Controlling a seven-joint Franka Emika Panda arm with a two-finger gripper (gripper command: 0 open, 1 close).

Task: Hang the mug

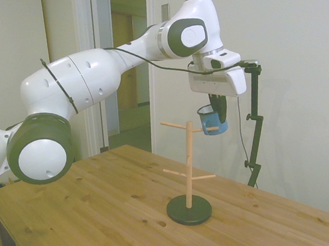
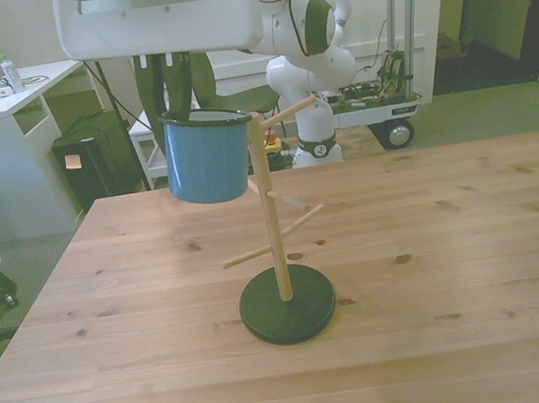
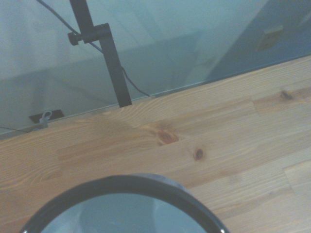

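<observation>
Up high, light-blue enamel mug (image 2: 205,157), dark-rimmed, white inside, in gripper (image 2: 177,99).

wooden table (image 2: 473,234), mug stand (image 2: 285,304) upright

Soft even indoor light, faint shadows; wrist view blurred, bluish cast, near rim defocused.

The white arm reaches high over the table, its gripper (image 1: 216,108) pointing down, fingers clamped together.
</observation>
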